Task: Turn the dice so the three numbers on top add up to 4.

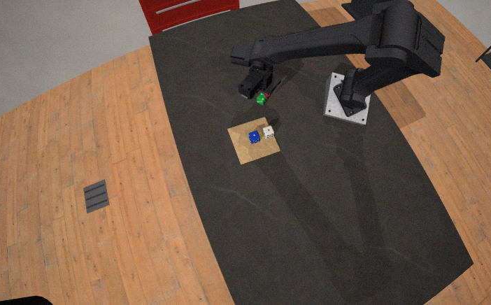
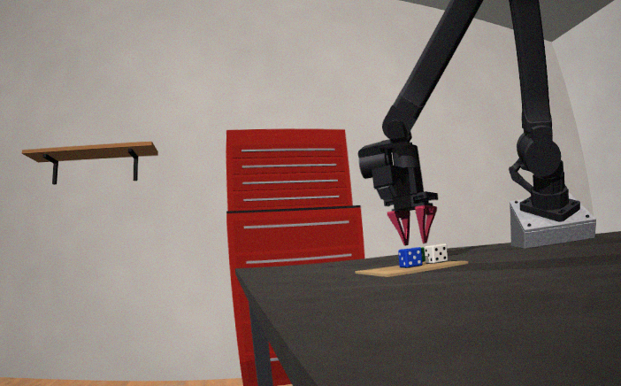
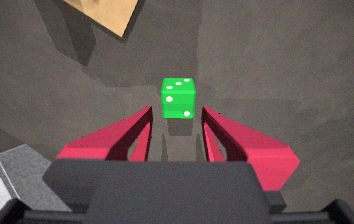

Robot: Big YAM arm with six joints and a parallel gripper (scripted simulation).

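Observation:
My gripper [image 2: 414, 243] [image 3: 177, 112] is open and empty, its red fingertips above and either side of the green die [image 1: 261, 98] [image 3: 178, 100]. The green die lies on the dark table, off the mat. In the wrist view it shows a three-pip face and a two-pip face; I cannot tell surely which is on top. The blue die [image 1: 254, 137] [image 2: 410, 257] rests on the tan mat [image 1: 242, 154] [image 2: 375, 273] [image 3: 122, 24] with one pip up. The white die [image 1: 268, 131] [image 2: 436, 253] also has one pip up, close to the mat's edge. The mat lies flat.
The arm's metal base plate [image 1: 346, 117] [image 2: 555, 234] stands on the table [image 1: 296, 227] [image 2: 447, 326], to the right of the mat in the top and exterior views. A red drawer cabinet [image 1: 198, 15] [image 2: 294, 239] stands beyond the table edge.

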